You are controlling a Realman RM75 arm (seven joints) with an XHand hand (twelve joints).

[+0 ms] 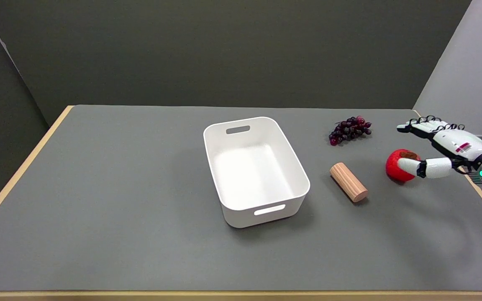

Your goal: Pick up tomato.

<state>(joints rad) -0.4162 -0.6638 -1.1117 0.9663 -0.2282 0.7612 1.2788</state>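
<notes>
We see the tomato (pixel 398 166) sitting on the desk (pixel 140 230) near its right edge, right of the wooden cylinder (pixel 348 187) and below the grapes (pixel 350 130), with the white bin (pixel 253 169) further left. The right hand (pixel 442 148) is spread and holding nothing: its thumb crosses in front of the tomato's near side and looks to be touching or just about touching it, while the other fingers (pixel 416 125) reach over and past the far side, apart from the fruit. We judge this is pre-grasp, closure not yet made. Risks from here: the tomato is round, so a thumb pushing before the fingers come down could roll it left toward the cylinder. If the fingers close too high they may only skim the top near the stem and it squirts out. It also sits near the desk edge, so a nudge to the right could send it off. We can't tell how high the hand is above the desk.
</notes>
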